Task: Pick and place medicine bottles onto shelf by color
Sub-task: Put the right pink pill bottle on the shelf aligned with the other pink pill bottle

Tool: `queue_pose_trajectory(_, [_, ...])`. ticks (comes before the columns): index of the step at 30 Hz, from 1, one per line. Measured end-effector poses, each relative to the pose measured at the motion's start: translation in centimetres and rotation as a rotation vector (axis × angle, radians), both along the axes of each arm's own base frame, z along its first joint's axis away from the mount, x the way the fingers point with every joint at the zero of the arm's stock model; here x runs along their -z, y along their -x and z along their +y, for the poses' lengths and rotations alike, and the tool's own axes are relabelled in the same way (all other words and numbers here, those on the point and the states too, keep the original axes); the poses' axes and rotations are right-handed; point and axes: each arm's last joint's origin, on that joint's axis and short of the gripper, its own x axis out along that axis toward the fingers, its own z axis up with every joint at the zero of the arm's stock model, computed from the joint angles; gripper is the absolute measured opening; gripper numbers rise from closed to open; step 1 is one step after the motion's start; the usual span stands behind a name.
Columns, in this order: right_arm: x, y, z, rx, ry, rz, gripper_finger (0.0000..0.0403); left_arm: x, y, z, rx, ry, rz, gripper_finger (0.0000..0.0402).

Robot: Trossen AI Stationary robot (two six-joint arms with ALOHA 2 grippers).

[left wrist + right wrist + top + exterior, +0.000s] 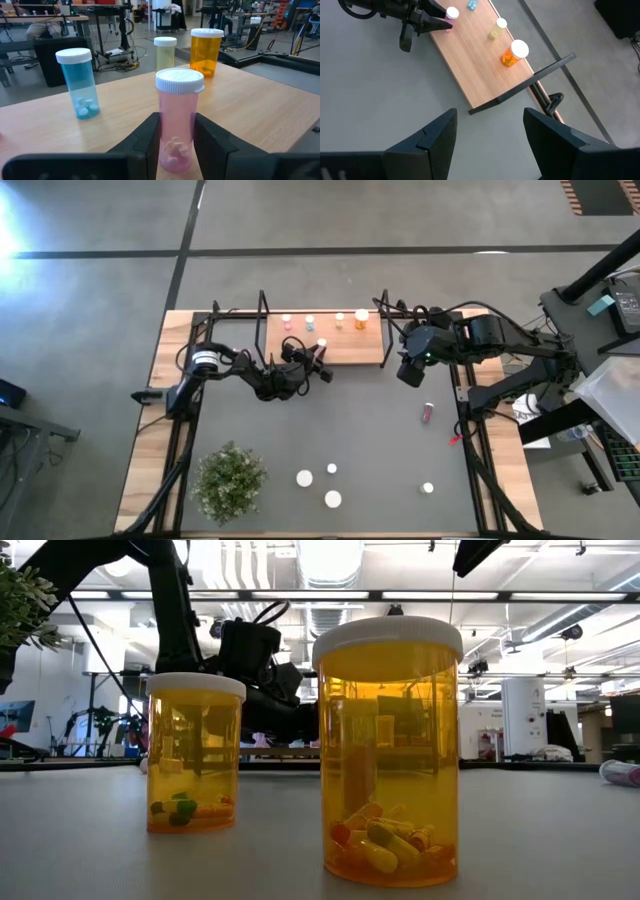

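Observation:
The shelf (345,345) is a light wooden board with black wire frames, at the table's far side. On it stand a pink bottle (287,321), a blue bottle (80,82), a pale yellow bottle (165,52) and an orange bottle (206,50). My left gripper (320,352) is at the shelf's near edge, shut on another pink bottle (177,120) with a white cap. My right gripper (490,135) is open and empty above the mat, just right of the shelf's right end. My left gripper pinches the pink bottle's lower body (176,145) between its two fingers, one on each side. The fingers come about level from the table's near left. The bottle stands upright over the shelf board; whether its base rests on the board I cannot tell.
On the dark mat, a pink bottle (428,412) lies on its side at the right. Several white-capped bottles (304,477) stand near the front, two of them orange in the low view (390,750). A green potted plant (230,480) stands at the front left.

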Motion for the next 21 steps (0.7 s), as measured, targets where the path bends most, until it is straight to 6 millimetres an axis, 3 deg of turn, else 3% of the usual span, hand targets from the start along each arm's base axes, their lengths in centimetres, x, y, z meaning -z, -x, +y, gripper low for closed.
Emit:
queue_pose_trajectory(11, [0.0, 0.0, 0.0, 0.000, 0.000, 0.000, 0.0219, -0.6, 0.0, -0.1, 0.001, -0.002, -0.008, 0.0164])
queue_pose_trajectory(21, [0.0, 0.0, 0.0, 0.000, 0.000, 0.000, 0.0219, -3.4, 0.2, -0.1, 0.004, -0.052, -0.001, 0.0173])
